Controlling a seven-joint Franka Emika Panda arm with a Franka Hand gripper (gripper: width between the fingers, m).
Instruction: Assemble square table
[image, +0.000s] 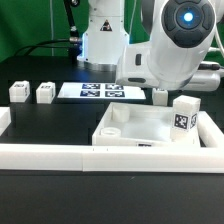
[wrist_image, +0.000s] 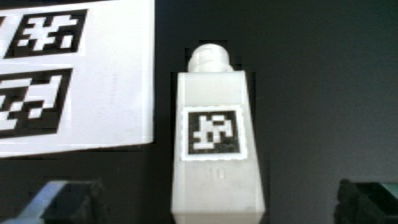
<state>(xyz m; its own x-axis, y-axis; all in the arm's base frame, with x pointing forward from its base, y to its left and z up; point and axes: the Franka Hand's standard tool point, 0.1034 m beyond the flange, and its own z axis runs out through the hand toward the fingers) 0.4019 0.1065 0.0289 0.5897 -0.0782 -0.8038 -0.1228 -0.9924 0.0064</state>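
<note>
Leg (wrist_image: 214, 140) lying flat on table (wrist_image: 302, 60) just beside marker board (wrist_image: 71, 80), straddled by gripper (wrist_image: 210, 205) with jaws wide, untouched, lined up for a grab. Tabletop (image: 115, 135) sits at five o'clock in exterior view against border wall (image: 60, 155), likely for bracing; upright leg (image: 183, 115) stands at its three o'clock corner.

The black bench (image: 50, 125) carries a low white border wall (image: 50, 158) along its near edge, with the square table top (image: 108, 133) lying flat just behind it toward the exterior view's right. Toward the exterior view's left, the outer leg (image: 17, 91) and the inner leg (image: 45, 92) lie near each other, the marker board (image: 100, 91) flat beside them. In the wrist view a third leg (wrist_image: 214, 140) lies tag-up on the bench just beside that board.
</note>
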